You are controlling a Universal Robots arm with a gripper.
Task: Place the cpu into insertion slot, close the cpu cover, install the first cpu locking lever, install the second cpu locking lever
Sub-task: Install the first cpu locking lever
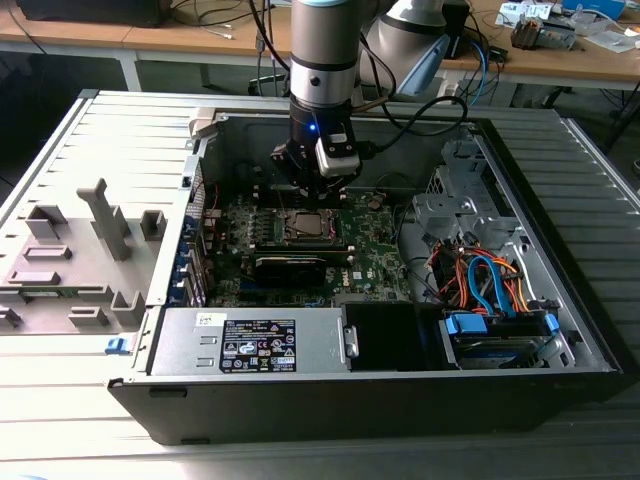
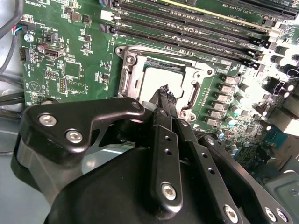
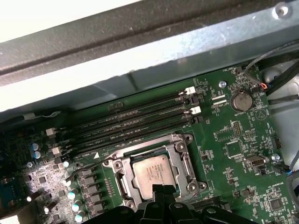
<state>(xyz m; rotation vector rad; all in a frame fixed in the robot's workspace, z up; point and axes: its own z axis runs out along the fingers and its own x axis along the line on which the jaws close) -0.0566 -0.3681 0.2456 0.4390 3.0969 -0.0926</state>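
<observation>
The cpu (image 3: 150, 173) sits in the insertion slot (image 3: 113, 164), with the cpu cover (image 3: 180, 161) seemingly down. The gripper (image 1: 310, 192), pinched narrow and empty, has the slot at its 6 o'clock in the exterior view. One locking lever (image 3: 83, 171) looks loose.

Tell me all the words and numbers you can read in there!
Sticker on the silver box: print too small to read.
White lettering on the green circuit board: too small to read.
Marks on the cpu: too faint to read.
</observation>
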